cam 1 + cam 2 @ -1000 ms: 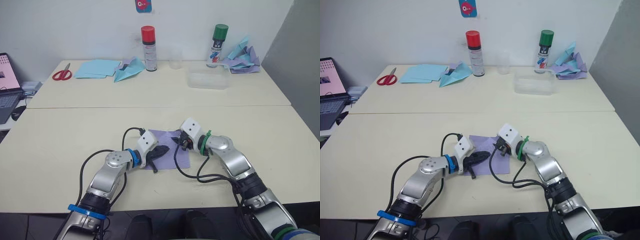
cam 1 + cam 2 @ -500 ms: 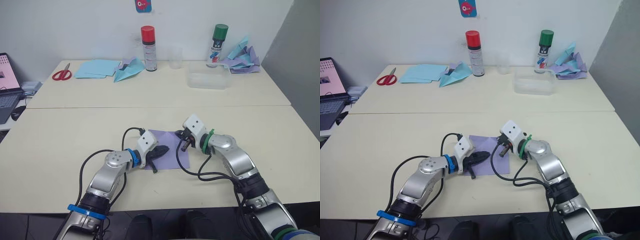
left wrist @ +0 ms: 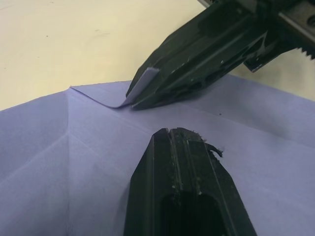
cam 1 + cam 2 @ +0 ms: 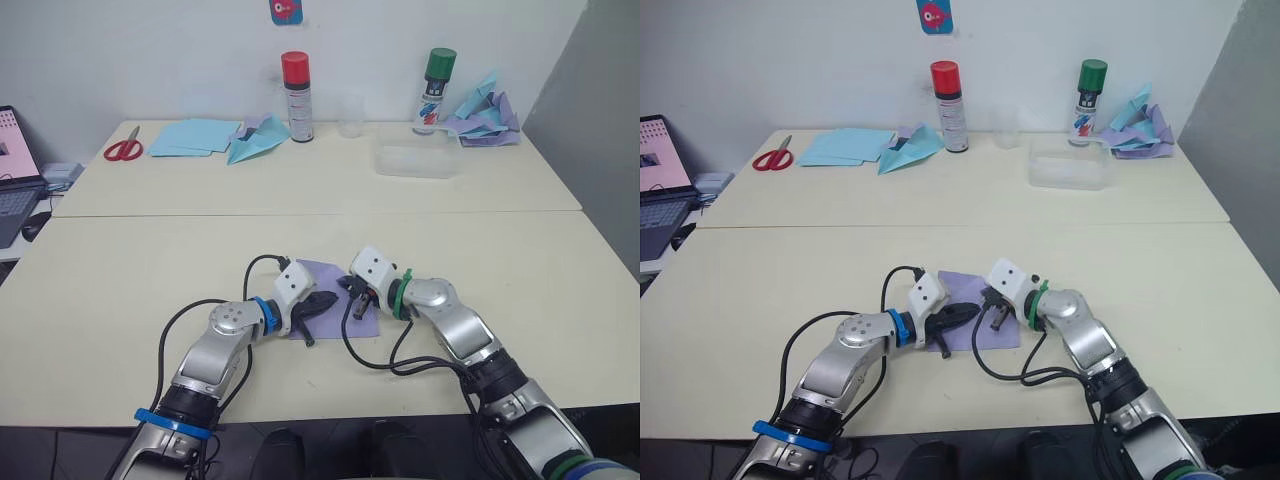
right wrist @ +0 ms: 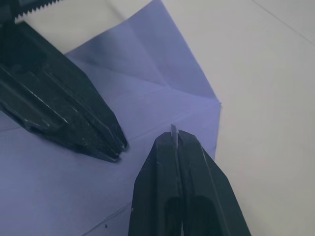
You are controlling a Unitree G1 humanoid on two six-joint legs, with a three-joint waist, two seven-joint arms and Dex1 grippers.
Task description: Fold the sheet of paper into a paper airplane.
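Right gripper (image 5: 175, 140) pinched shut on lifted paper (image 4: 330, 275) edge – left gripper (image 3: 170, 133) closed, empty, tip pressing sheet flat on tabletop (image 4: 120, 270)

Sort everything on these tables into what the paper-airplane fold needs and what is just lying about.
In the job:
sheet of paper, lavender, flat
left gripper, shut, on the sheet
right gripper, shut on the sheet's edge

Lying about:
scissors
light blue sheets
light blue plane
two spray cans
clear container
heap of planes
laptop
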